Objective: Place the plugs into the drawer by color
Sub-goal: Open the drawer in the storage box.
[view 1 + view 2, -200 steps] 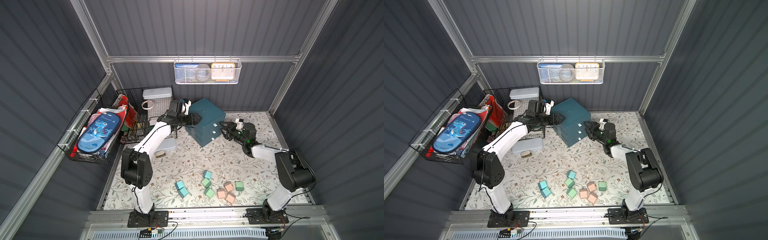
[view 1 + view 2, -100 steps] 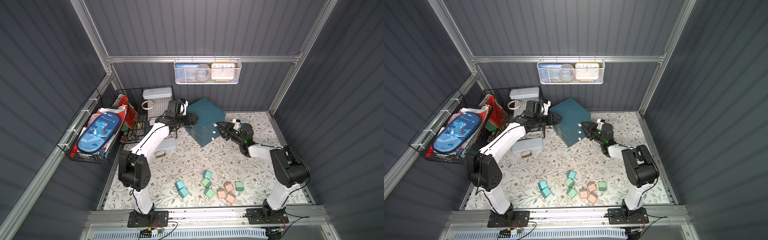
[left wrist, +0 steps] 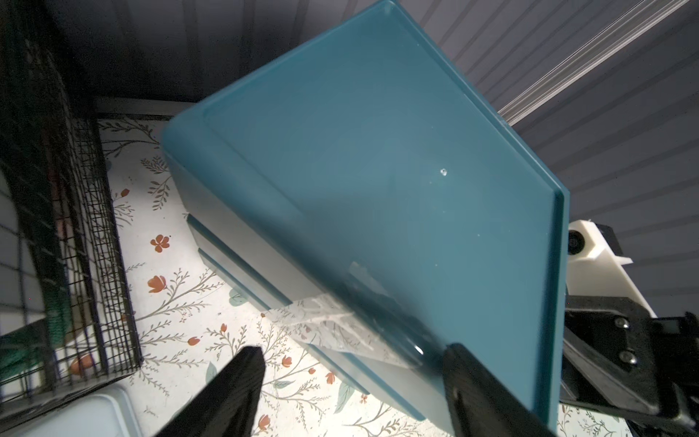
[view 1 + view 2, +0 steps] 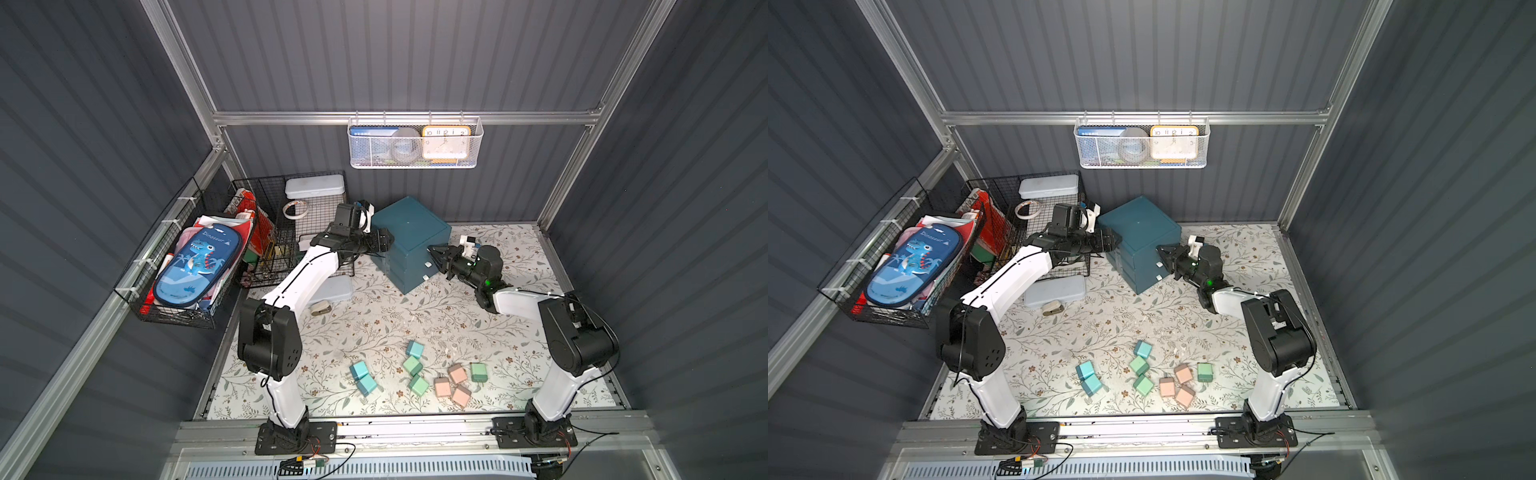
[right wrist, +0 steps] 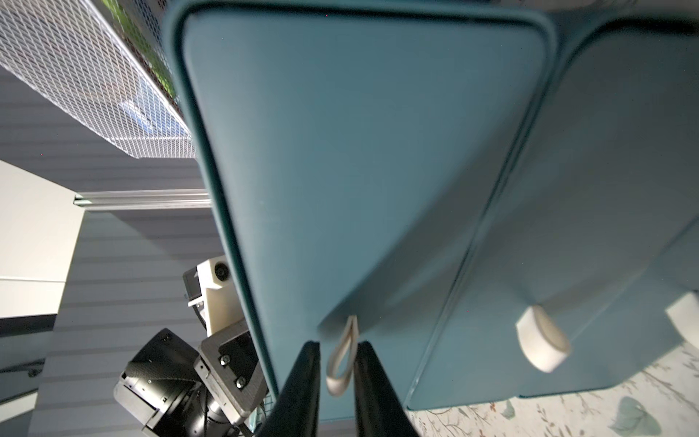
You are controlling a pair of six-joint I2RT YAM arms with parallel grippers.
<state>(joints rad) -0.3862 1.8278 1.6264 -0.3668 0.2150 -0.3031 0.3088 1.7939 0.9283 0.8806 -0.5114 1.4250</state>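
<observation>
Position of items: the cabinet stands askew in the upper centre of both top views, on the floral mat; all three drawers look flush and closed. The nine plugs lie loose at lower centre of both top views, blue, green and pink mixed in one loose cluster, well apart from the cabinet; none is stowed.

Left gripper: part open against the cabinet's upper edge; in the left wrist view one finger lies on the lid at lower right and the other stands clear of the cabinet at lower left, over the mat.

Right gripper: at the cabinet's front; in the right wrist view its jaws stand narrow about the white tab of the top drawer, at lower centre of the frame; whether they already pinch it cannot be told from this angle.

Judged step: opening the top drawer, the cabinet braced.

Hazards noted:
- the tab is a soft loop; a shallow pinch may let it slip out under pull;
- the lid is smooth; if the brace slides, the whole cabinet is likely to drag along the mat rather than the drawer open;
- the cabinet sits skewed; a pull off its line may bind the drawer;
- an over-long pull may draw the drawer clean out;
- the left arm works just beside the wire rack; a snag is possible.
</observation>
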